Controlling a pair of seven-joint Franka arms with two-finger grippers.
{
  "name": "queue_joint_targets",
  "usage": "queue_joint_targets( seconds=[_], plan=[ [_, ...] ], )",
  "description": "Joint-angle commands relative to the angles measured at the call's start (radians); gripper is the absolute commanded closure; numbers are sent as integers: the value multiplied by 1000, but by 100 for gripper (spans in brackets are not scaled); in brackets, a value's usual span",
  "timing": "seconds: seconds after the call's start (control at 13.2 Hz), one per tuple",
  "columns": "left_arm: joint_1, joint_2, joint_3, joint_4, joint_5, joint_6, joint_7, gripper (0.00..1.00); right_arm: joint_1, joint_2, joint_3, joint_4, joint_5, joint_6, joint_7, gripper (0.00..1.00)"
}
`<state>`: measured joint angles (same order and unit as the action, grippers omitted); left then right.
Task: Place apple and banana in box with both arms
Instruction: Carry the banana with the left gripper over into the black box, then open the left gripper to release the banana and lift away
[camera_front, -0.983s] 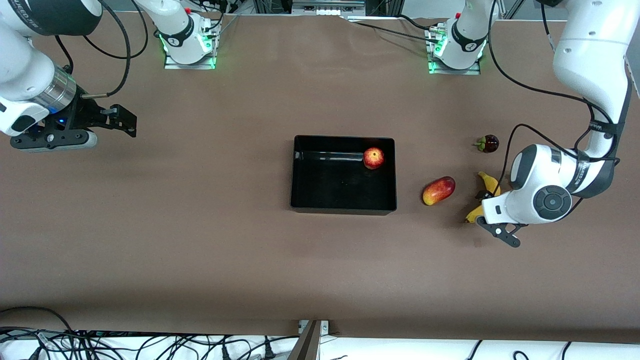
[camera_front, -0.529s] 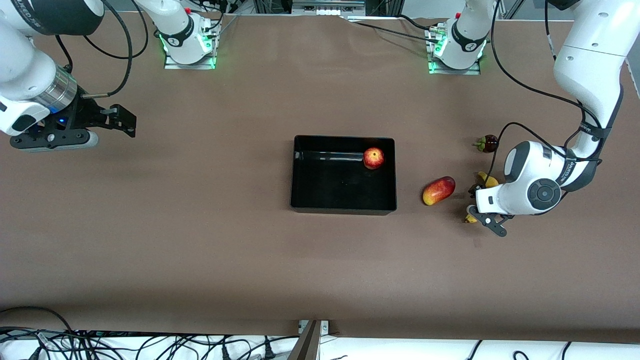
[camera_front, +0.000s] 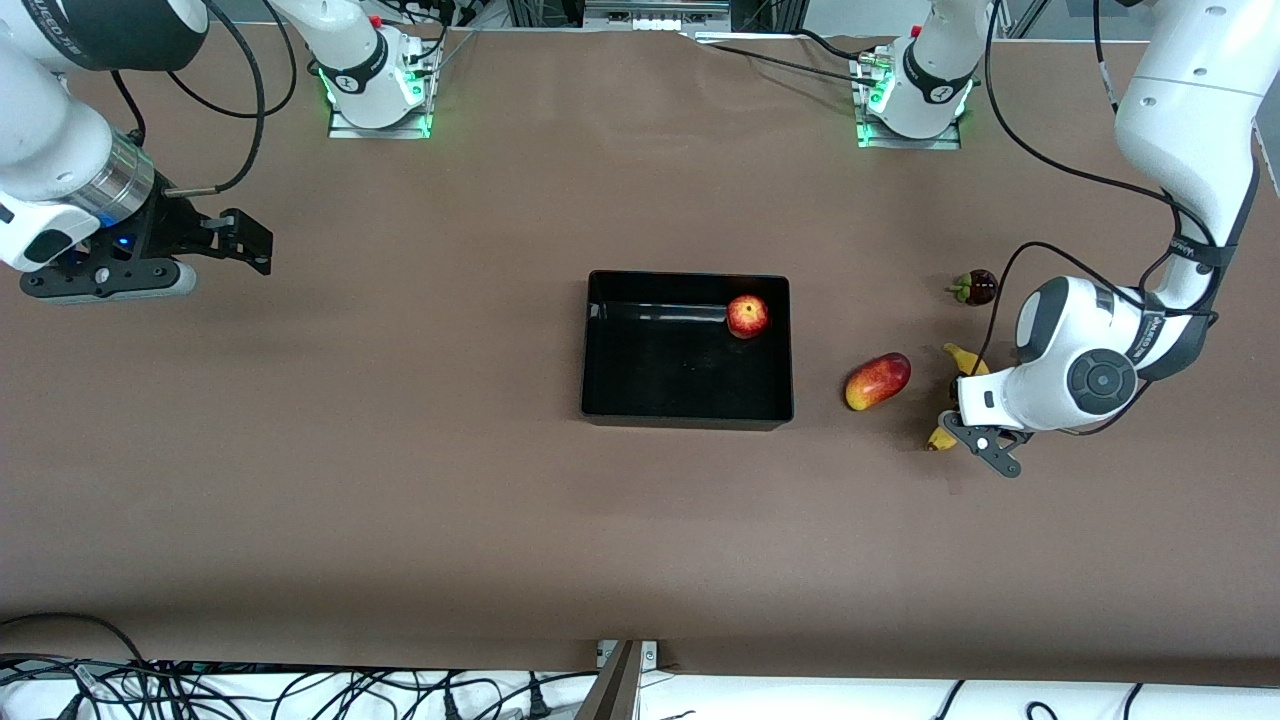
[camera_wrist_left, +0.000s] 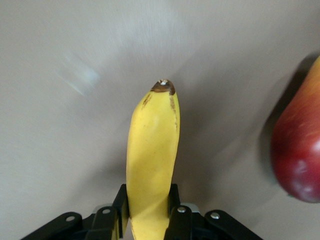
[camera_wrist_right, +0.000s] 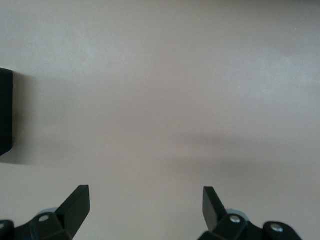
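Left gripper (camera_wrist_left: 148, 222) around banana (camera_wrist_left: 151, 165) (mid-length)

Brown surface (camera_front: 400, 450) carries: black box (camera_front: 590, 345) mid-table; mango (camera_front: 877, 381) beside it toward left arm's end; small dark fruit (camera_front: 976, 287) farther from the camera; banana (camera_front: 962, 358) near mango.

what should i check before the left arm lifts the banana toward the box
1. Left gripper shut on the banana: ok, fingers press both its sides.
2. Apple already in the box: ok.
3. Room in the box for the banana: ok, most of the floor is bare.
4. Mango-like fruit lies between banana and box: not ok, lift over it.
5. Right gripper away from the box: ok, open and waiting at its end of the table.
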<state>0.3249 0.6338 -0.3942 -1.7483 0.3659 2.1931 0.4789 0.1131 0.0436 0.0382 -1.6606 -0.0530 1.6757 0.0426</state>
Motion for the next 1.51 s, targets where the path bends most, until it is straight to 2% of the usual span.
queue_joint_targets(
  seconds=[0.0,0.08,0.23,0.6,0.76,1.06,1.13,1.28,1.36,1.44],
  plan=[
    [2,-69,-101,80,-1,-161,-37,100,-3,10,2,22,-7,-11,-9,0],
    [-15,-65,-142,140,-14,-243,-107,100,-3,10,2,22,-5,-11,-9,0],
    [-123,-60,-157,225,-28,-350,-306,100,-3,10,2,22,-5,-11,-9,0],
    [-383,21,-155,320,-227,-365,-851,100,-3,9,3,22,-5,-11,-7,0],
    [-482,76,-152,345,-228,-305,-1032,100,-3,9,5,22,-5,-13,-7,0],
    [-598,182,-141,316,-213,-78,-1163,100,-3,9,5,22,-5,-13,-7,0],
    [-631,210,-121,319,-196,-15,-1165,100,-3,9,5,22,-4,-11,-7,0],
    [-674,224,-63,313,-182,22,-1163,98,-3,9,5,22,-4,-11,-7,0],
    [-678,227,-63,314,-183,22,-1168,37,-3,9,5,22,-5,-11,-7,0],
    [-676,225,-63,317,-183,22,-1168,0,-3,9,5,22,-4,-11,-7,0]
  ],
)
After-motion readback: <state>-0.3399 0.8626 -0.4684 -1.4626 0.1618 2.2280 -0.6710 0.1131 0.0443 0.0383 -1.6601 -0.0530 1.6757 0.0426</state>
